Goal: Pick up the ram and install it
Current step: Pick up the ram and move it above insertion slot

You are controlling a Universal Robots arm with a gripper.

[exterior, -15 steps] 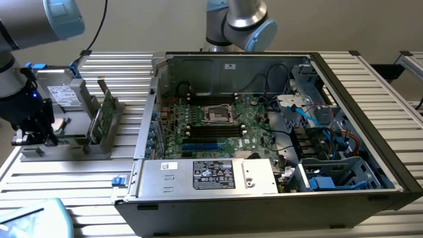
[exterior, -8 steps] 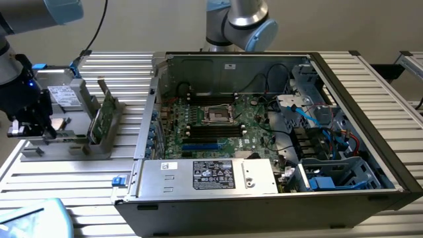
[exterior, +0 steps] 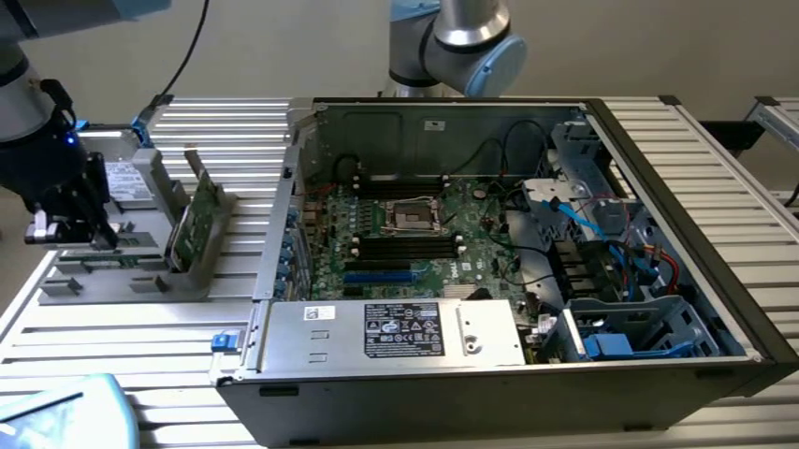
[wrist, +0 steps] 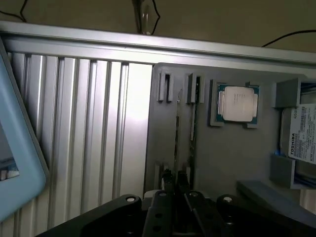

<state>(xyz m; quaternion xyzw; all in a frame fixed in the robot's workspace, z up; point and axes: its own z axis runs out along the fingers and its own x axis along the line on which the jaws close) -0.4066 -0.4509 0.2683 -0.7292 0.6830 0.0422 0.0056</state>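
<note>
The ram (wrist: 177,143) is a slim stick seen edge-on, held in my gripper above the grey parts holder (wrist: 232,158). My gripper (wrist: 175,183) sits right over its near end, the two dark fingers drawn close on either side of the thin edge. The stick has left its slot. In the exterior view the gripper (exterior: 73,238) hangs low over the holder (exterior: 112,281) at that view's left. The black memory slots (exterior: 402,248) lie on the motherboard inside the open computer case (exterior: 699,234).
A second thin stick (wrist: 192,128) stands in the neighbouring slot. A processor (wrist: 237,103) and a hard drive (wrist: 303,136) rest in the holder. A broader green card (exterior: 190,220) stands upright between holder and case. A light blue object (exterior: 63,412) lies near the table's front.
</note>
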